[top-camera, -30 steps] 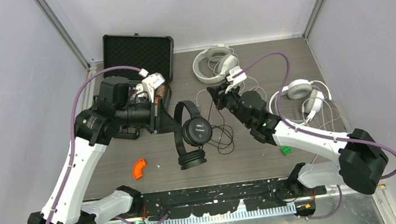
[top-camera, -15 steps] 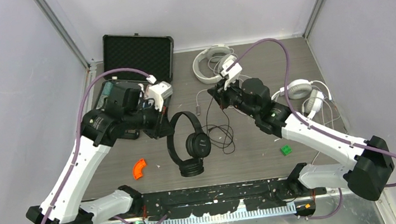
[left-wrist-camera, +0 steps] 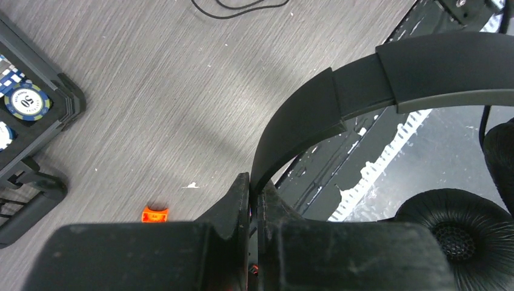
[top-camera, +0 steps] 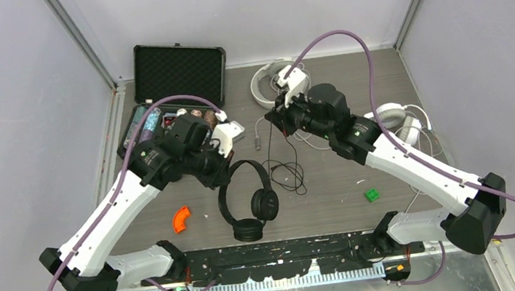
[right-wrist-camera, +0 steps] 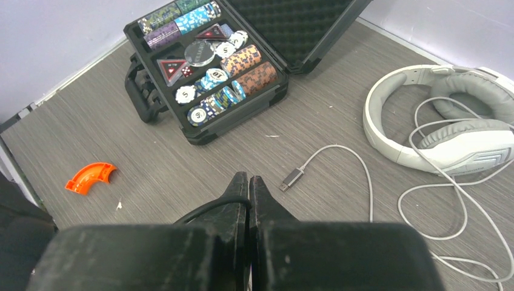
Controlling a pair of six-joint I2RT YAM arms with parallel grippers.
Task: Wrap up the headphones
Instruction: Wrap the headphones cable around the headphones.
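One overhead; two wrist-mounted (close, downward).

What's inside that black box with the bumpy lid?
Stacks of colourful poker chips lie in rows inside the open black case. Whatever sits underneath the chips is covered, so it cannot be seen.

We lose left gripper [left-wrist-camera: 250, 182] fingertips in top view, under own wrist; clamp on black headphones [left-wrist-camera: 363, 85] headband shows only from left wrist. There headband runs off right edge, ear pad [left-wrist-camera: 460, 233] cut by bottom corner, case [left-wrist-camera: 36, 115] cropped at left. Right gripper [right-wrist-camera: 249, 182]: thin black cord [right-wrist-camera: 206, 213] enters pressed fingers, rest hidden behind gripper body. Right-side white headphones [top-camera: 388, 114] half hidden behind right arm. Far white headphones [right-wrist-camera: 388, 142] clipped by right edge of right wrist view. Green piece [top-camera: 371, 195] too small for us to identify.
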